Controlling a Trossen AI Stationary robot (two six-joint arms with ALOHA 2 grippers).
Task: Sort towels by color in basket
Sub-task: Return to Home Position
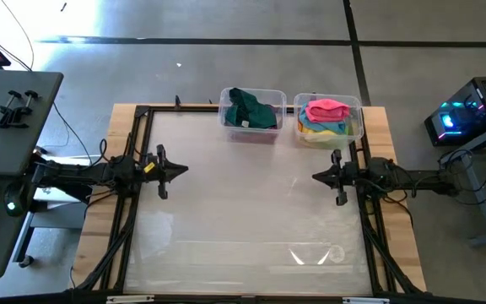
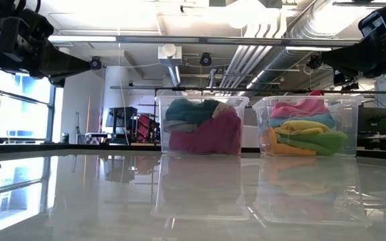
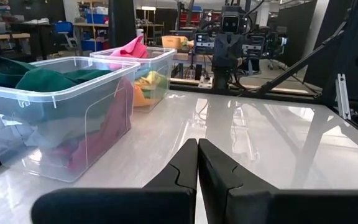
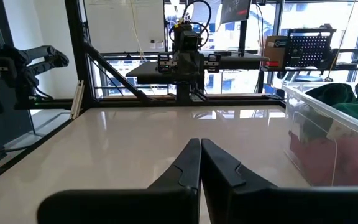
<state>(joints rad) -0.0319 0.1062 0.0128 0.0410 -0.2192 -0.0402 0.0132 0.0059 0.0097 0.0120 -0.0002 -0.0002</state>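
Glossy pale tabletop (image 1: 243,221) fills the foreground, with two dark arms facing each other across it. The left pincer (image 1: 184,170) hangs above the surface with its fingers (image 3: 182,168) pressed together. The right pincer (image 1: 317,176) hangs opposite and well apart from it, fingers (image 4: 185,167) likewise pressed together.

Beyond both pincers, at the tabletop's far edge, two clear plastic bins stand side by side with a narrow gap between them. The left bin (image 1: 224,106) sits farther out than the left pincer's tip, over the stretch that separates the two pincers. A dark green towel (image 1: 251,110) lies heaped on top in it, and a magenta towel (image 2: 210,137) shows through its wall underneath. The right bin (image 1: 359,115) stands almost straight out past the right pincer's tip. A pink towel (image 1: 326,108) crowns its pile. Seen from table height, a yellow towel (image 2: 299,125), a light blue towel (image 2: 328,119), a light green towel (image 2: 327,142) and an orange towel (image 2: 275,143) are layered beneath it against the clear wall.

Farther off, past the bins, the workshop shows tall windows (image 2: 15,107) and ceiling ducts (image 2: 273,47).
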